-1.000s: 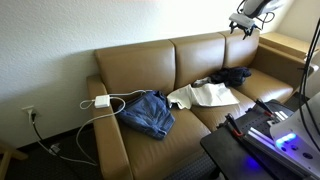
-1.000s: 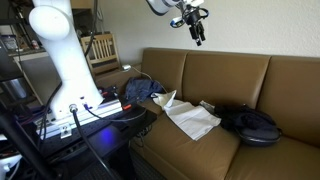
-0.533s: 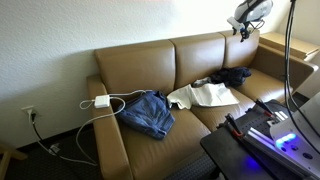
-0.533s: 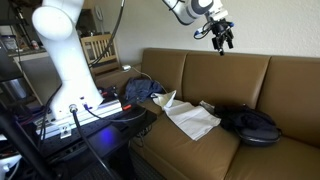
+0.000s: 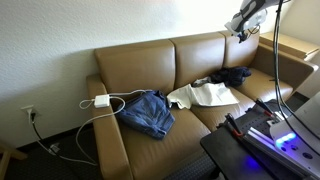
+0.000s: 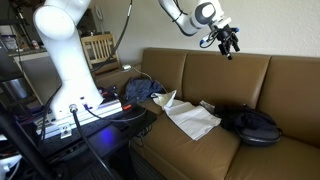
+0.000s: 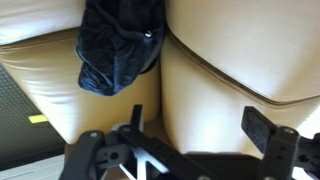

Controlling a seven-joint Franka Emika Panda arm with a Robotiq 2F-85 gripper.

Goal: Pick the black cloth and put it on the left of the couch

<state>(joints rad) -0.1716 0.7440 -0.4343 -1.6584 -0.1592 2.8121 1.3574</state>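
Observation:
The black cloth (image 5: 234, 75) lies crumpled on the couch seat near one end; it also shows in an exterior view (image 6: 250, 124) and at the top of the wrist view (image 7: 118, 45). My gripper (image 5: 240, 31) hangs high in the air above the couch backrest, above and apart from the cloth, also seen in an exterior view (image 6: 229, 44). In the wrist view the gripper (image 7: 195, 125) is open and empty, with tan cushions between its fingers.
On the tan couch (image 5: 140, 62) lie a blue denim garment (image 5: 148, 112), a white cloth (image 5: 205, 95) and a white charger with cable (image 5: 101, 101). An equipment cart (image 5: 265, 135) stands in front. The robot's white base (image 6: 60, 60) stands beside the couch.
The gripper has moved along above the backrest toward the couch end where the black cloth lies. It stayed open. The cloths have not moved.

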